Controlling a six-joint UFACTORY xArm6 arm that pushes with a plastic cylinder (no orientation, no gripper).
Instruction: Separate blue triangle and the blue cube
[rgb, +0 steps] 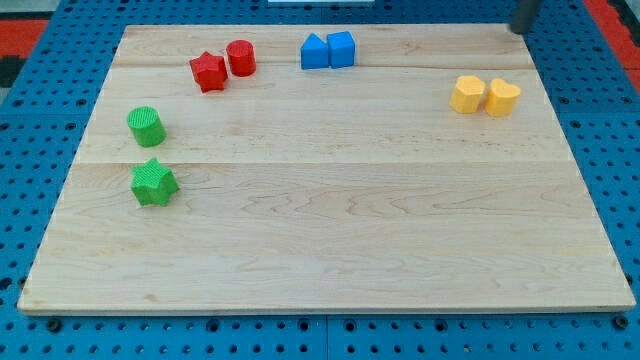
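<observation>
The blue triangle (314, 52) and the blue cube (341, 48) stand side by side and touching near the board's top edge, a little left of centre, with the triangle on the left. My rod shows at the view's top right, and my tip (518, 30) is at the board's top edge, far to the right of both blue blocks and touching no block.
A red star (208, 72) and a red cylinder (241, 58) sit left of the blue pair. A green cylinder (146, 126) and a green star (154, 183) are at the left. Two yellow blocks (467, 95) (502, 98) stand close together at the right, below my tip.
</observation>
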